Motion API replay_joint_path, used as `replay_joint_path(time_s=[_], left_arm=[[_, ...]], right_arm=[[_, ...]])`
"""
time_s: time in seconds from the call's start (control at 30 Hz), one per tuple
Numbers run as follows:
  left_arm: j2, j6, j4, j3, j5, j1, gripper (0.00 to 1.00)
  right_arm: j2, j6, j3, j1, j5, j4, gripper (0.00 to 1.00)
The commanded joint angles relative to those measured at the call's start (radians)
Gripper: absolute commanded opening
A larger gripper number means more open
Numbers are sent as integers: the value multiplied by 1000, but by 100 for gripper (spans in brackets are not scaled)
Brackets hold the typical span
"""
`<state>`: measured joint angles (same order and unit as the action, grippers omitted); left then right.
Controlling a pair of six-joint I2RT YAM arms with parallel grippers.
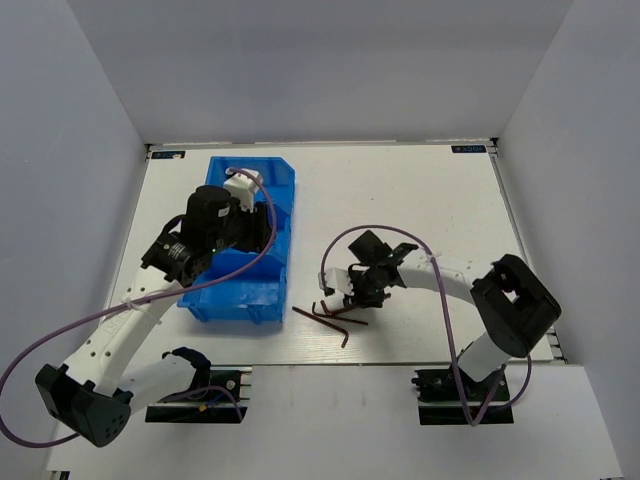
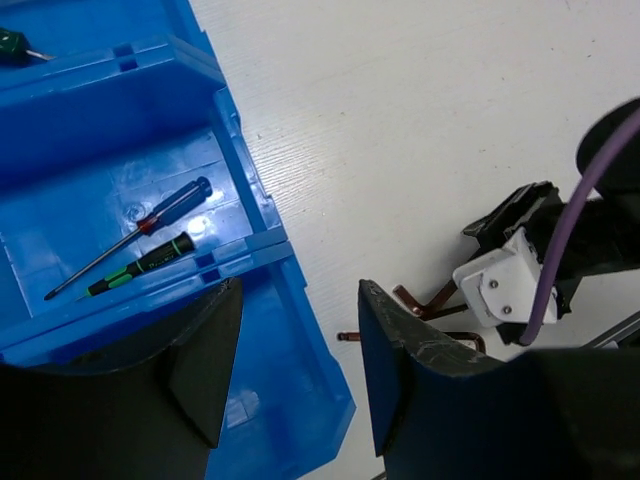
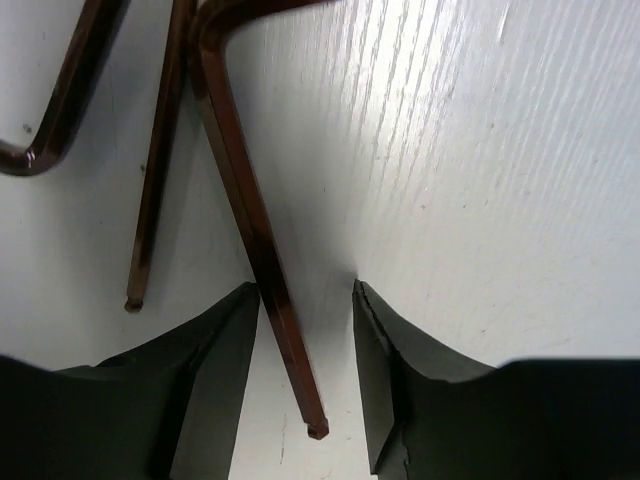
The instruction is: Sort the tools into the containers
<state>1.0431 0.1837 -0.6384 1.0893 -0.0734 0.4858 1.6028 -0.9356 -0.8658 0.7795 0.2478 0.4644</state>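
The blue divided bin (image 1: 255, 180) stands at the left. In the left wrist view its middle compartment (image 2: 90, 215) holds the red-and-blue screwdriver (image 2: 150, 225) and a green-handled screwdriver (image 2: 145, 262); another green handle (image 2: 10, 42) shows in the far compartment. My left gripper (image 2: 298, 370) is open and empty above the bin's near compartment. Several dark hex keys (image 1: 330, 318) lie on the table right of the bin. My right gripper (image 3: 305, 330) is open, down at the table, its fingers either side of one hex key's long arm (image 3: 255, 250). Two other keys (image 3: 150, 190) lie beside it.
The white table (image 1: 430, 200) is walled by grey panels. The right arm's wrist and purple cable (image 2: 560, 250) show close to the hex keys in the left wrist view.
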Motion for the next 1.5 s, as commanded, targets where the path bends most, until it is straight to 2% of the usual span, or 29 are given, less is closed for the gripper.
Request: replay_joint_path(time_s=[0.0,0.07,0.1,0.17,0.2,0.3,0.57,0.7,0.87,1.1,1.17,1.33,1.47], left_arm=[[-45,11,-40,40,33,-1,60],[-64,11,-40,40,34,-1,60],[-64,11,-40,40,34,-1,60],[-74,22,-40,31,23,-1,60],[-74,31,-40,31,23,-1,60],[-83,31,-40,31,23,-1,60],[-103,40,-50,41,14,-1,60],[-133,71,-41,41,14,-1,60],[-201,102,3,50,52,-1,60],[-268,129,39,70,80,-1,60],[-279,138,39,70,80,-1,60],[-290,149,48,61,80,-1,60],[-310,149,39,73,80,-1,60]], right_arm=[[72,46,132,64,-169,-111,49],[80,60,146,78,-166,-98,46],[83,60,140,87,-163,-89,34],[97,61,116,87,-151,-43,23],[101,57,91,84,-125,-24,13],[143,58,33,84,-105,49,0],[138,130,-119,37,-84,138,0],[39,45,-257,20,65,256,0],[71,24,-479,43,276,368,0],[276,150,-804,124,366,416,0],[347,170,-852,159,364,410,0],[503,415,-1090,219,338,356,0],[630,516,-1232,248,303,301,0]])
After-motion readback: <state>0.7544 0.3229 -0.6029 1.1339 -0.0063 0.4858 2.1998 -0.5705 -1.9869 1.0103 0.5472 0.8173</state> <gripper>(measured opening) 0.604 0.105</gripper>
